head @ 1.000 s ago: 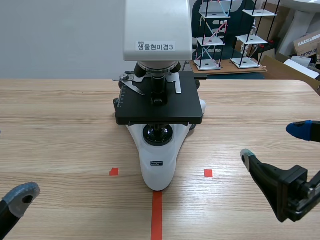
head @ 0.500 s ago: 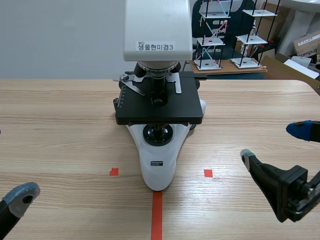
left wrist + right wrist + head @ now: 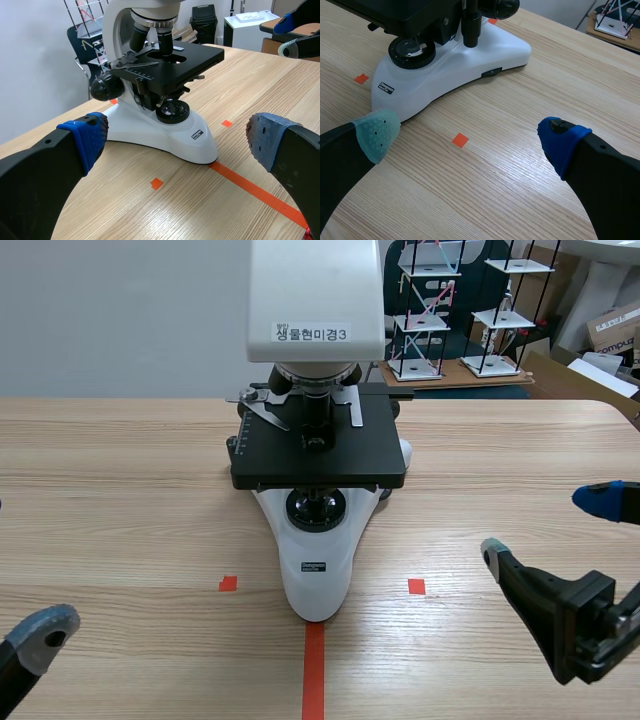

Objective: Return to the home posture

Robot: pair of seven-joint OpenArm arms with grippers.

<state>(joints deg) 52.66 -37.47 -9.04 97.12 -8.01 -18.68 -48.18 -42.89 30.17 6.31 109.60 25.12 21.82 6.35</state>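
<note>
From where I am standing, both arms are sitting well above the near edge of the worktop (image 3: 120,490), one at each side, and neither is carrying anything. The left end effector (image 3: 175,136) is gaping wide at the near left corner. Its blue pads (image 3: 86,134) are well apart, with only bare wood and the foot of the microscope (image 3: 318,470) showing ahead of them. The right end effector (image 3: 468,137) is hanging at the near right, likewise spread wide and empty, with one pad grey-green and the other blue. The microscope is standing in the middle of the worktop, well apart from both arms, and its white base is pointing along the orange-red tape line (image 3: 314,670) toward the near edge.

To my eye the arms are looking close to parked, so I am judging this step as nearly complete. Any travel left should be going backward and outward, away from the middle, and never across it. The black stage and the focus knobs are jutting out sideways, and open fingers are making each end effector broad. Each arm should therefore be giving the microscope a generous berth and riding clear above the wood rather than skimming it. With nothing in hand there is no load to be minding, so slow, even motion on both sides is what I would be wanting.
</note>
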